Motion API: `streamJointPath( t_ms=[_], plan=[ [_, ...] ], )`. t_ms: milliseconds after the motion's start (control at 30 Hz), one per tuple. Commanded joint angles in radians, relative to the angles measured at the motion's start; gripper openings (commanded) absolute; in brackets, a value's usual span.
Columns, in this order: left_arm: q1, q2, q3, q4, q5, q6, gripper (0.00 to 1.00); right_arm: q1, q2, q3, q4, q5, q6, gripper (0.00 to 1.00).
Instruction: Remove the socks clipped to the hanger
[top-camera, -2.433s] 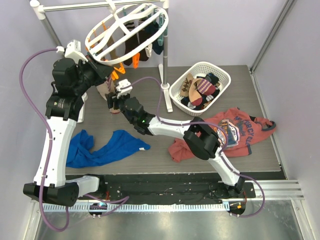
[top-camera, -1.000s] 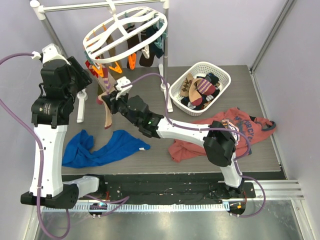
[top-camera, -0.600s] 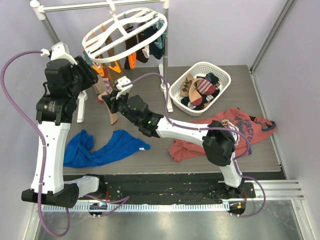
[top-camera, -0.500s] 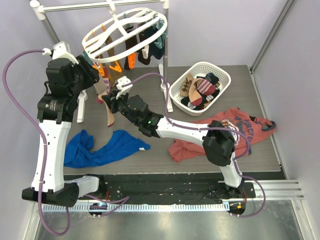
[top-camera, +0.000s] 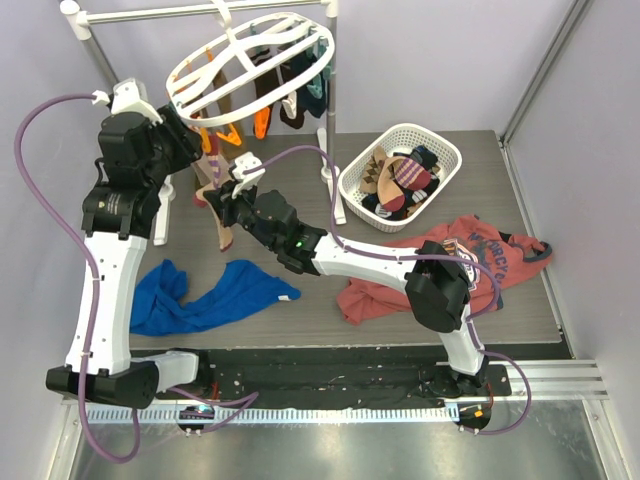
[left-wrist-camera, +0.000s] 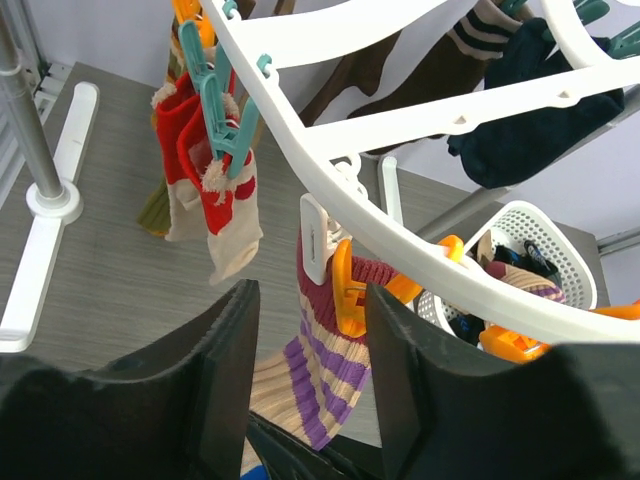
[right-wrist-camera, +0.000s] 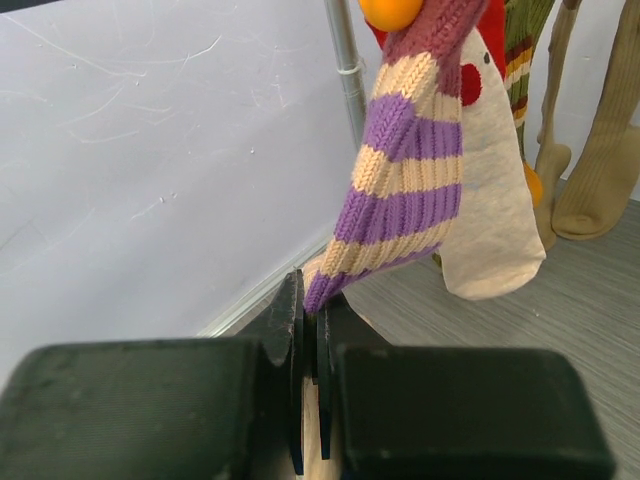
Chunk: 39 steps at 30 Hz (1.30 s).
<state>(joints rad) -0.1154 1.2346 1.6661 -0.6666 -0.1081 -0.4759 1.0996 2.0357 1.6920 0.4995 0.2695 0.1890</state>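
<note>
Only writing around is the print on the crumpled red shirt (top-camera: 470, 255), well off to the right of the white plastic oval hanger (top-camera: 250, 62), and honestly it's too small for me to read. My right gripper (right-wrist-camera: 310, 345) is pinched tight on the middle of a maroon, cream and purple striped sock (right-wrist-camera: 400, 190) that hangs from an orange clip (left-wrist-camera: 345, 295) on the hanger's rim. My left gripper (left-wrist-camera: 310, 400) sits just under that rim, fingers wide apart, clip and sock showing in the gap, gripping nothing.
</note>
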Motion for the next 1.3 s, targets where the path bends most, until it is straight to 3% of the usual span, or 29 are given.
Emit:
streamJointPath(
  t_ms=[0,133,400,700,867,1100,1267],
  plan=[
    [0.003,-0.029,0.034,0.03,-0.008,0.031,0.52,0.002,-0.014,0.032,0.054,-0.001,-0.011,0.01],
    [0.003,-0.061,0.035,0.025,-0.06,0.042,0.55,0.002,-0.014,0.029,0.054,-0.003,-0.011,0.01],
    [0.003,-0.041,0.03,-0.033,-0.197,0.06,0.45,0.003,-0.023,0.02,0.063,0.005,-0.019,0.01],
    [0.005,-0.034,0.043,-0.034,-0.163,0.051,0.45,0.003,-0.025,0.02,0.063,-0.001,-0.025,0.01],
    [0.003,-0.038,0.106,-0.083,-0.044,0.036,0.49,0.003,-0.02,0.017,0.065,0.002,-0.025,0.01],
    [0.005,-0.06,0.104,-0.125,-0.249,0.051,0.47,0.002,-0.034,0.002,0.073,0.0,-0.022,0.01],
    [0.008,-0.029,0.112,-0.133,-0.3,0.049,0.46,0.0,-0.043,-0.009,0.079,0.0,-0.016,0.01]
  ],
)
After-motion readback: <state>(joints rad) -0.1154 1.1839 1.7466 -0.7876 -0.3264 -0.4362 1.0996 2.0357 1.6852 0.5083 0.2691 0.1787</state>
